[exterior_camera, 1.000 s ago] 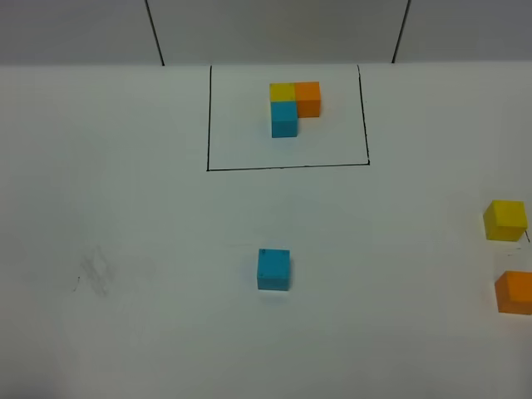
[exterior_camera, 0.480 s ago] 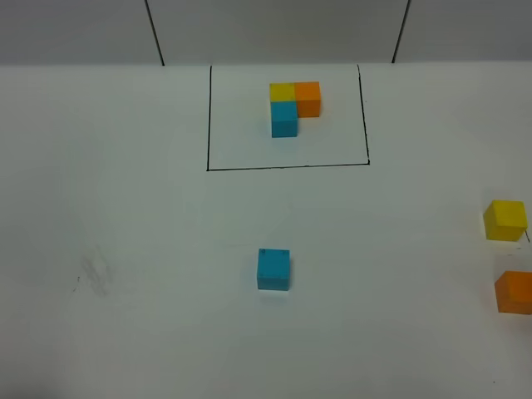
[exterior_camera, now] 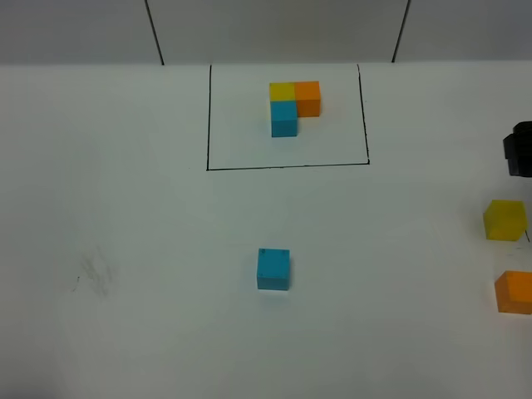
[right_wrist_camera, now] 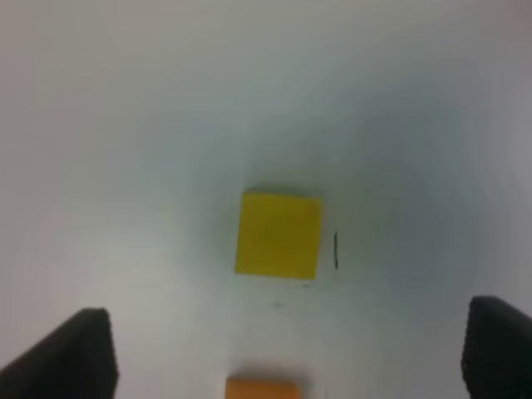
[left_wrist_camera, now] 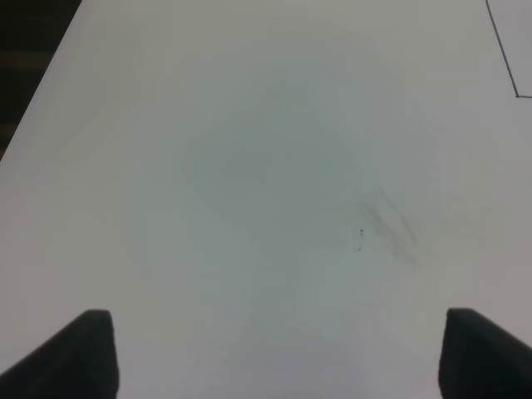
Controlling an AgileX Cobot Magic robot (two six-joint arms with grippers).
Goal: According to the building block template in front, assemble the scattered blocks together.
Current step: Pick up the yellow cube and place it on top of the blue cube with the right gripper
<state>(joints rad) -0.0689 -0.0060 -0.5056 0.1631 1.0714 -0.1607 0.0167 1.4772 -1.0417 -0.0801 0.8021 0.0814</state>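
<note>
The building block template [exterior_camera: 290,106] stands inside a black drawn rectangle at the back middle: yellow corner, orange to its right, blue in front. The sky-blue cube [exterior_camera: 273,268] sits alone mid-table. The yellow cube [exterior_camera: 505,219] and the orange cube [exterior_camera: 514,292] sit at the right edge. A black part of my right arm [exterior_camera: 519,150] shows behind the yellow cube. My right gripper [right_wrist_camera: 291,353] is open above the table, with the yellow cube [right_wrist_camera: 278,234] between and ahead of its fingers and the orange cube's edge [right_wrist_camera: 262,387] nearer. My left gripper [left_wrist_camera: 278,353] is open over bare table.
The white table [exterior_camera: 133,216] has a faint grey smudge [exterior_camera: 98,273] at the left, also in the left wrist view [left_wrist_camera: 391,229]. A corner of the drawn rectangle shows in the left wrist view [left_wrist_camera: 503,50]. The table's dark edge [left_wrist_camera: 25,58] lies to one side.
A black part of my right arm has come into the exterior view at the right edge, behind the yellow cube, which now looks shaded. The cubes have not moved.
</note>
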